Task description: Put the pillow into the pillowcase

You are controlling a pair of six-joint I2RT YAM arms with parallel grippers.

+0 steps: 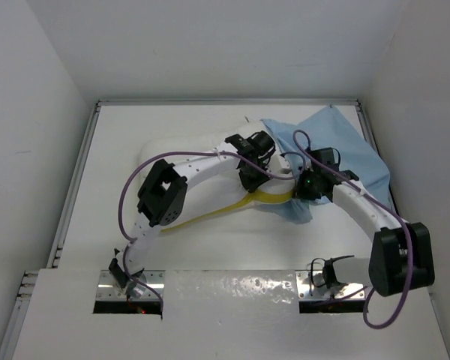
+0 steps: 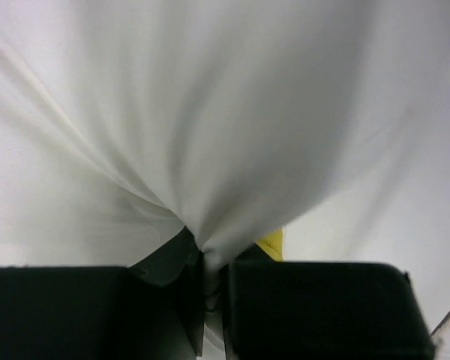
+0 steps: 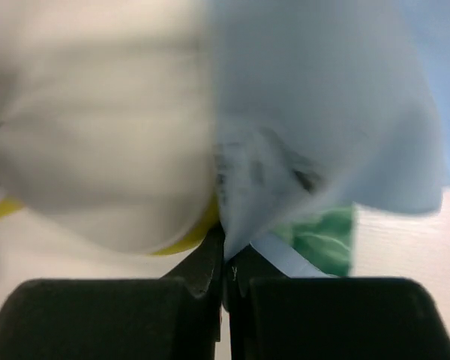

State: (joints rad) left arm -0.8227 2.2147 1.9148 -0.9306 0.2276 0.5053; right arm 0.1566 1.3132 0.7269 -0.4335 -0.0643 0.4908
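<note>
White pillow [image 1: 176, 150] lies mid-frame on the surface [image 1: 225, 244], mostly outside the blue case [image 1: 345, 142] at upper right, only its right end at the opening. Left claw [image 2: 210, 277] pinches pillow fabric and right claw [image 3: 225, 262] pinches the case edge. Nearly all the stuffing looks undone

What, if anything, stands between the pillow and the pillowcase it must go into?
Nothing visible does. The right end of the pillow lies against the edge of the pillowcase. The left gripper is shut on pillow fabric and the right gripper on the pillowcase edge, both at that junction.
</note>
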